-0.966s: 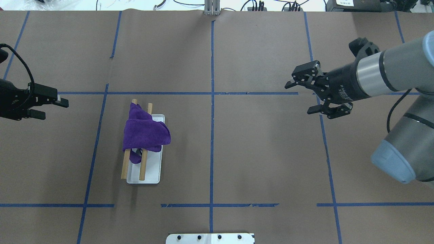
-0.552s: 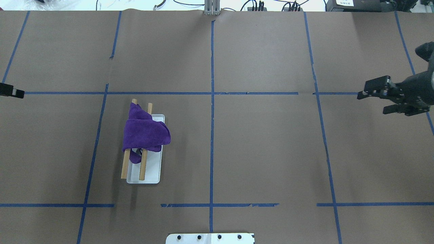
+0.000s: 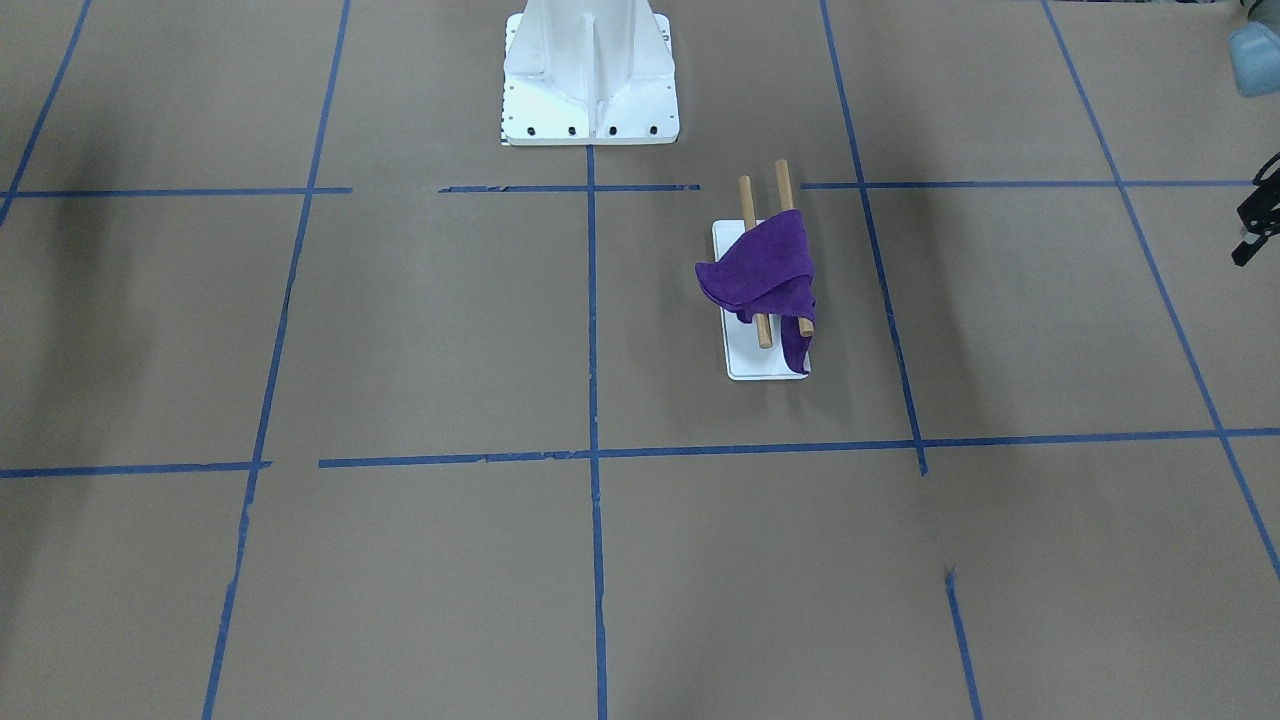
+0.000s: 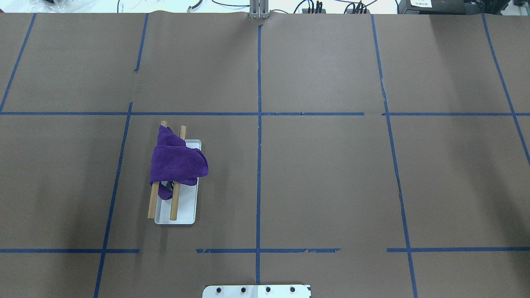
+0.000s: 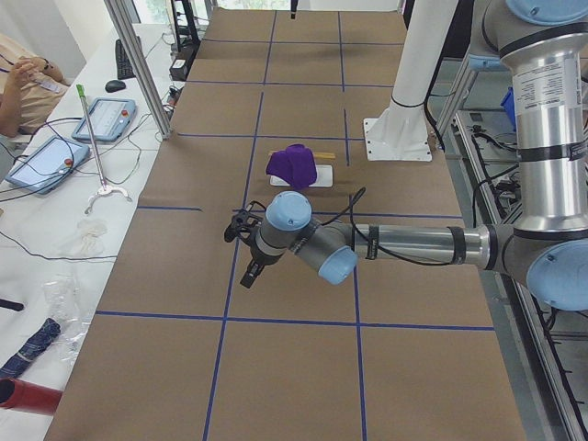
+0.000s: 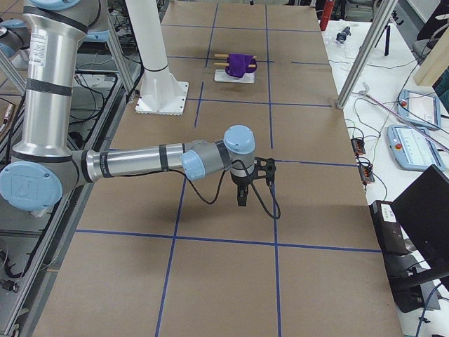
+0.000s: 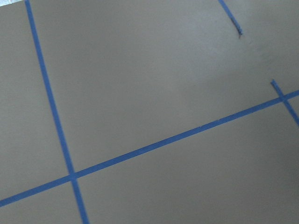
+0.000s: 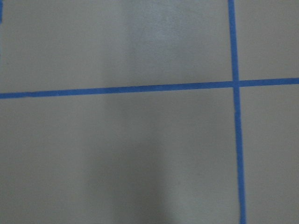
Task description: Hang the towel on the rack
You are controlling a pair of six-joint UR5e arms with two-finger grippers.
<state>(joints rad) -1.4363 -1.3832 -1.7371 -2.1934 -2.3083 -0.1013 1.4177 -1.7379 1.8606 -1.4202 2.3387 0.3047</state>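
Observation:
The purple towel lies draped over the two wooden dowels of the rack, left of the table's centre. One corner hangs over the white base. It also shows in the front view, towel on rack. Neither gripper shows in the overhead view. My left gripper hangs low over the table far from the rack, and only its edge shows in the front view. My right gripper hangs over the table's other end. Both are open. Both wrist views show only brown paper and blue tape.
The white robot pedestal stands behind the rack at the table's near edge. Blue tape lines grid the brown paper. Aluminium posts and tablets stand beside the table, with an operator seated there.
Both arms have pulled outward and left the overhead view, the left one to the left and the right one to the right. The towel and rack have not moved.

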